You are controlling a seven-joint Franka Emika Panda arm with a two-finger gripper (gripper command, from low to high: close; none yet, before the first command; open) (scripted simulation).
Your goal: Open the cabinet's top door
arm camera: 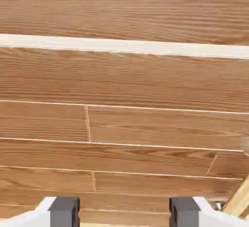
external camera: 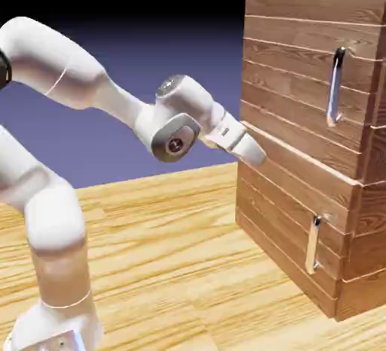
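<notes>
Two doors on this cabinet (external camera: 317, 138), and the one that matters is the top door (external camera: 301, 63), the bigger one filling the upper part of the front, with its long curved silver handle (external camera: 336, 86) way over by its right edge in the exterior view. It looks shut, flush with the planks.

The gripper (external camera: 255, 151) is nowhere near that handle though. It's nosed up close to the cabinet's left edge, about level with the pale ledge at the seam between the doors, and I can't tell if it's touching. The claw is spread with nothing between the fingertips (arm camera: 64, 210); the hand view is wood planks and part of the lower door's handle.

So I'd say the approach isn't done: it needs to travel up and right along the front, straddle the silver bar with both fingers, close, then pull along the door's swing rather than straight out.

Contents? No idea, both doors are closed. The lower door (external camera: 301, 236) has a smaller pale handle (external camera: 313, 244), so don't grab that one.
</notes>
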